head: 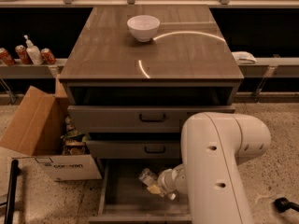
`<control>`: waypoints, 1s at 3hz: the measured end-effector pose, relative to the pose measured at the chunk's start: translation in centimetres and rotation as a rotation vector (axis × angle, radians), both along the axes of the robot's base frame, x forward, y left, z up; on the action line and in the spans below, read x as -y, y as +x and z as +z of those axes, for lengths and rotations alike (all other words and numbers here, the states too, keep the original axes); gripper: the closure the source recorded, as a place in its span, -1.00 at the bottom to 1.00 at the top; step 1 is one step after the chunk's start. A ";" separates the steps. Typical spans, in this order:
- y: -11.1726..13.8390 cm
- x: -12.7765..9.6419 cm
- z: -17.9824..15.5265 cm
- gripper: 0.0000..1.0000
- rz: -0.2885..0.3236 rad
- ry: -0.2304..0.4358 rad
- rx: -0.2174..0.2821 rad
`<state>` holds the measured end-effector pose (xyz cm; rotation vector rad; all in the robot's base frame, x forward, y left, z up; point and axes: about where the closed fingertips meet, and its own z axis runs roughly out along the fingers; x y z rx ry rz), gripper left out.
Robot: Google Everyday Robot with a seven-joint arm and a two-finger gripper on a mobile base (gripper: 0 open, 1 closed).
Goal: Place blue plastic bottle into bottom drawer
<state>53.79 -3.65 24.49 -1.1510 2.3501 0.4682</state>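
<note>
end effector (161, 186) sits low in the bottom drawer (122, 197), blue plastic bottle (147, 177) at its tip; can't tell its grip. bottle's likely light, thin-walled, slippery: you'd hold mid-body.

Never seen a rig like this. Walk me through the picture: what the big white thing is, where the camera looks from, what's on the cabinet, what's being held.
The big white shape is the robot's single arm, bending down in front of a wood-look cabinet of drawers. There is one camera view, looking down from above and in front. Where the camera is mounted is not known. At the arm's end is the gripper, low over the open bottom drawer. A small clear plastic bottle sits right at its tip, apparently being let go, though the grip itself is hidden. On the cabinet's top stands a white bowl. A cardboard box lies open on the floor at the picture's left.
</note>
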 end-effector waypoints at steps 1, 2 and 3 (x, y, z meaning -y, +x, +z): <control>-0.2 0.9 -0.4 -1.00 -0.014 0.014 -0.002; -1.5 3.6 -0.9 -1.00 -0.059 0.041 -0.007; -3.5 6.9 -1.3 -1.00 -0.102 0.085 -0.005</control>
